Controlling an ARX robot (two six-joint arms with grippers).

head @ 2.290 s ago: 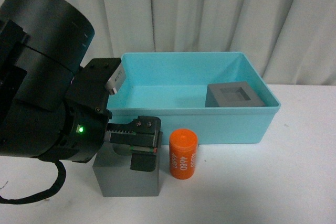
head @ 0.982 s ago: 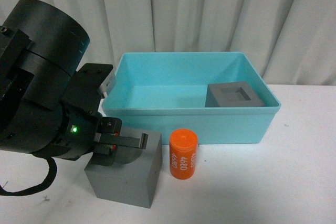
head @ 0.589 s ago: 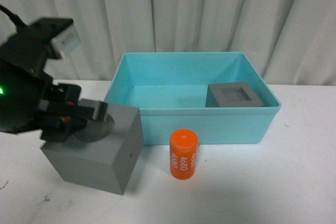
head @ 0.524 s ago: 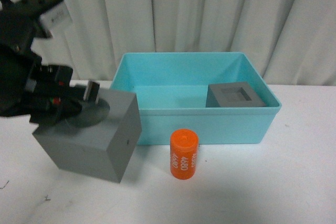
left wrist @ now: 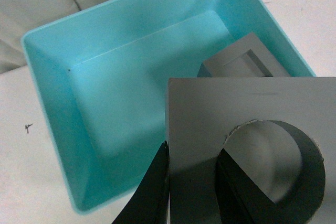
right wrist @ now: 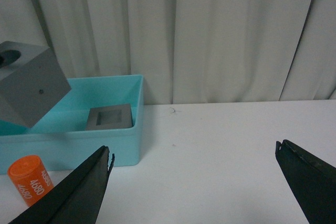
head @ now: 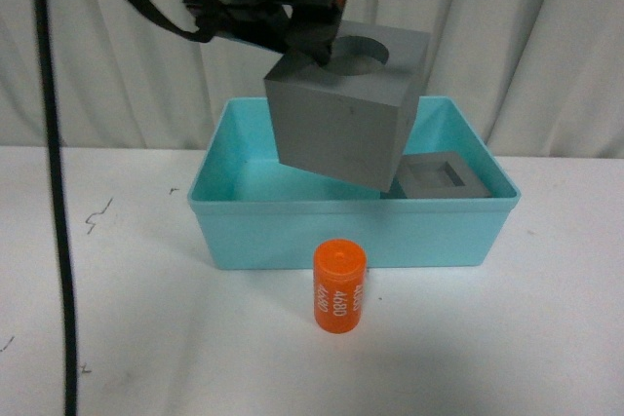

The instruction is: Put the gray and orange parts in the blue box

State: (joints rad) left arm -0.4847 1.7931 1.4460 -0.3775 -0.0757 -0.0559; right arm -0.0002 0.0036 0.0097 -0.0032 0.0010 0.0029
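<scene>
A dull gray block with a round hole in its top (head: 341, 129) hangs in the air, tipped to one side, right above the light blue plastic box with slanted walls (head: 292, 241). The left gripper (left wrist: 193, 153) is clamped on it. From the front I mostly see the black arm on top of the block, so the grip is hard to make out. The left wrist camera shows it better: one black finger sits inside the round hole and the other presses on the outside of the block, with the block's wall squeezed between them. Inside the box, by its right wall, sits a second dull gray block with a square hole (head: 444, 179). A small, smooth orange cylinder with white numbers (head: 339, 289) stands upright on the white table (head: 536, 338), just in front of the box and outside it. The left wrist camera does not show the cylinder at all. Only the right wrist camera shows the right gripper (right wrist: 193, 150): its two dark fingers are spread far apart with nothing between them, high over the table, well away from the box. Pale folded curtains (head: 526, 36) hang behind everything.
</scene>
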